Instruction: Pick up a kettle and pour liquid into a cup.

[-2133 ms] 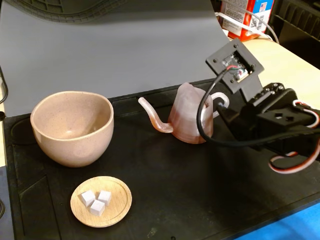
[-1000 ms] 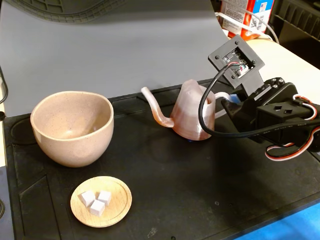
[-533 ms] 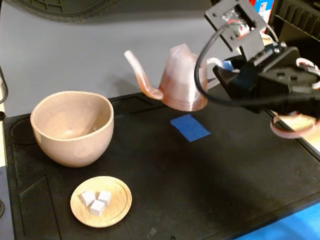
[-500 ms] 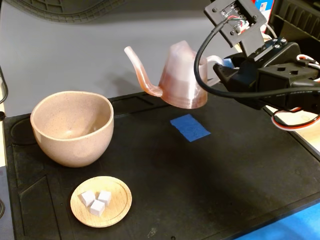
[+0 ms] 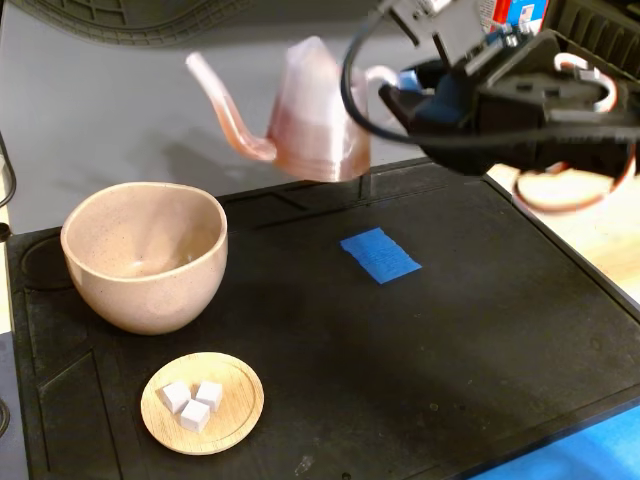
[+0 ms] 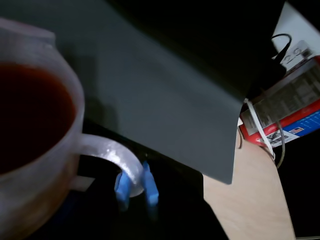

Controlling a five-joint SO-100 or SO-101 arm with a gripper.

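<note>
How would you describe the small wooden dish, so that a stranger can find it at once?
In the fixed view, start from the black mat and find the large beige cup at its left. Just in front of the cup lies the wooden dish, flat and round; it alone holds three white cubes.

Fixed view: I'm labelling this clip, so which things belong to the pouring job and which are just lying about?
In the job:
kettle, held aloft
liquid inside it
cup
gripper on the handle

Lying about:
wooden dish with white cubes
blue tape patch

Black 3D-printed arm (image 5: 530, 110) — blue-tipped gripper (image 6: 135, 185), looping black cable (image 5: 352, 80), red-white wires (image 5: 590, 75)
</note>
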